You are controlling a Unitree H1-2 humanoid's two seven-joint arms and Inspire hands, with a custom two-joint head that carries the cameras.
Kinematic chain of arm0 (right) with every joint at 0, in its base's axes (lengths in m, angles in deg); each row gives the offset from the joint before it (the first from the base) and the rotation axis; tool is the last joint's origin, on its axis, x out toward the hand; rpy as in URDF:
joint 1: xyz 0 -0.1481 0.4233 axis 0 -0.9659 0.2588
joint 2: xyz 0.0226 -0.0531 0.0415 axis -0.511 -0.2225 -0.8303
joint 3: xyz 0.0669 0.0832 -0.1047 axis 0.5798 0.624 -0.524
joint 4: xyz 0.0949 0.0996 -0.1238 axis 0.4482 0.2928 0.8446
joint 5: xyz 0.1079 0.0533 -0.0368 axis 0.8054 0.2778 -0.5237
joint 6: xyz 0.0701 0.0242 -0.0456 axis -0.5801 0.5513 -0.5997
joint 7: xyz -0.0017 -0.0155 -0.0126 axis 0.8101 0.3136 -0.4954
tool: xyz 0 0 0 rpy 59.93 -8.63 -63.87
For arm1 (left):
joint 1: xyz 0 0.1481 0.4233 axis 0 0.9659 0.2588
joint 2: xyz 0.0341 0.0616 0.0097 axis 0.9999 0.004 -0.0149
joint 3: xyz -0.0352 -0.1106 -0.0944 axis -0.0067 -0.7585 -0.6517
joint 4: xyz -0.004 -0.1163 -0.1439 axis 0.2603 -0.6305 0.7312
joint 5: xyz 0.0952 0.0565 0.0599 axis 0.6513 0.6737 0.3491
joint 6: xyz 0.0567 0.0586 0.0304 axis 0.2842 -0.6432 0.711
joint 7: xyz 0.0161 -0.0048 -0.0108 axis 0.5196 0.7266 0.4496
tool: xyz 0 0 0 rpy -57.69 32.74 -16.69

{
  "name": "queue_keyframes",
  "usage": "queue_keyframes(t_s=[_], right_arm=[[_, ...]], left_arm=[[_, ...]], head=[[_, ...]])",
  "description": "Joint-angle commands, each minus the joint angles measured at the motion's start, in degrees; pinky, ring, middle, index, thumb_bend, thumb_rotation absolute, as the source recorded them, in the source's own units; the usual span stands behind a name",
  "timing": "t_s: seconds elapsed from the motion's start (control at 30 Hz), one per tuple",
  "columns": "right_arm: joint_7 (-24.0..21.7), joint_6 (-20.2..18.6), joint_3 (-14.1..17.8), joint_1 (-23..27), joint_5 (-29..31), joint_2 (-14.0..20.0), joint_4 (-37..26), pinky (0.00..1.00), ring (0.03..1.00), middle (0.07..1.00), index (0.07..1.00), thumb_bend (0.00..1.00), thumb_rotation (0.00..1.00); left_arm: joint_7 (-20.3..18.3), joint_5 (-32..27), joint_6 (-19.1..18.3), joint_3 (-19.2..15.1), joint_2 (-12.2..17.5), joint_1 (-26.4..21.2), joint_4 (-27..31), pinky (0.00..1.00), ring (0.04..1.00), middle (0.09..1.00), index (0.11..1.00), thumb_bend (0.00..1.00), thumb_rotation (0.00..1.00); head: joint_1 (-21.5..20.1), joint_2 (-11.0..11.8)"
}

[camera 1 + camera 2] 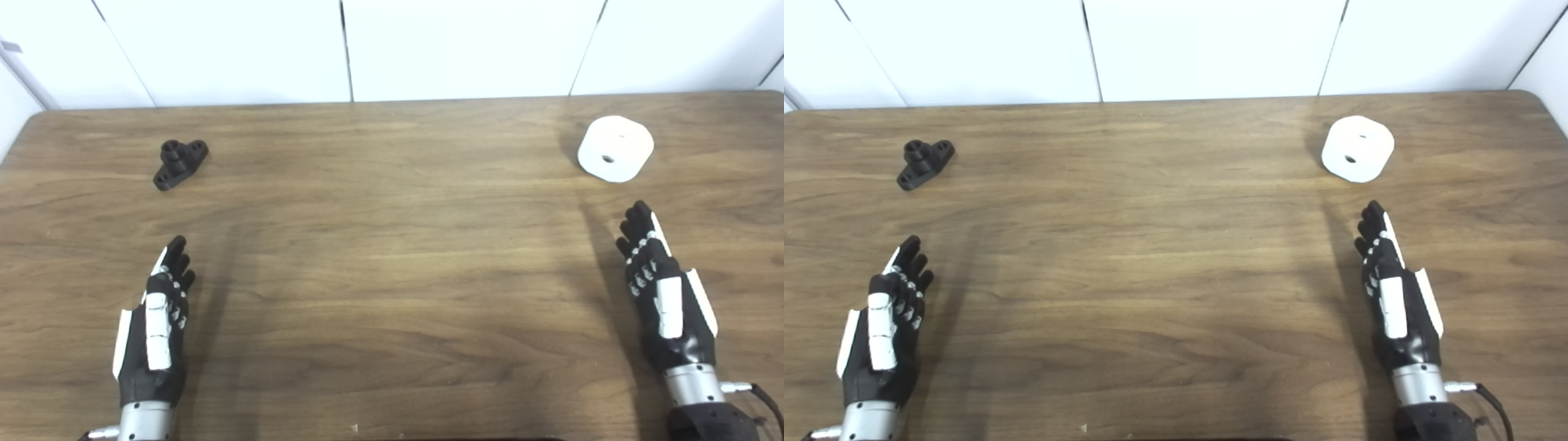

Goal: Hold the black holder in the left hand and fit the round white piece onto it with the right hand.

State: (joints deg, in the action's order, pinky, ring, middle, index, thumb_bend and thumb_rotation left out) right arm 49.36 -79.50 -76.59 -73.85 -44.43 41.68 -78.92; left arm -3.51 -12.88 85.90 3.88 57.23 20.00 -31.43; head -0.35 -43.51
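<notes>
two hands and two small parts are all we see on the wooden table (pixel 392 245). the black holder (pixel 179 163) lies on the far left of the tabletop, resting flat with a short round boss standing up from its middle and a hole at each end. the round white piece (pixel 615 149) sits on the far right, tipped a little so that its face with the small centre hole looks toward us. the two parts are well apart, with bare wood between them.

the views differ only at the margins. in the left eye view we get a strip of the side wall (pixel 12 86) beyond the table's far left corner, and the holder sits further in from the picture edge. in the right eye view we see the table's rounded far right corner and a slice of wall past it, and more of the black cable (pixel 1494 404) looping out from the right wrist.

our left hand (pixel 156 324) is held edge-up near the front left, fingers straight, close together and pointing away from us toward the holder, which is well ahead of it. it holds nothing. our right hand (pixel 664 294) mirrors it near the front right, fingers extended and empty, their tips near the white piece but apart from it.
</notes>
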Motion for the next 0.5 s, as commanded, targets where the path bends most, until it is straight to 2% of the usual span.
queue_keyframes(t_s=[0.0,0.47], right_arm=[[0.17,2.94,0.37,0.44,0.91,-0.33,0.92,1.0,1.0,1.0,1.0,0.67,1.0],[0.91,4.99,1.03,0.23,1.15,-0.51,2.04,1.0,1.0,0.999,1.0,0.66,1.0]], left_arm=[[-0.34,-0.07,2.08,-0.58,0.81,-0.59,0.69,1.0,1.0,1.0,0.939,0.59,1.0],[-0.82,1.01,3.75,-0.35,0.21,-0.29,0.57,1.0,1.0,1.0,0.946,0.56,1.0]], head=[[-0.03,-0.07],[1.03,0.99]])
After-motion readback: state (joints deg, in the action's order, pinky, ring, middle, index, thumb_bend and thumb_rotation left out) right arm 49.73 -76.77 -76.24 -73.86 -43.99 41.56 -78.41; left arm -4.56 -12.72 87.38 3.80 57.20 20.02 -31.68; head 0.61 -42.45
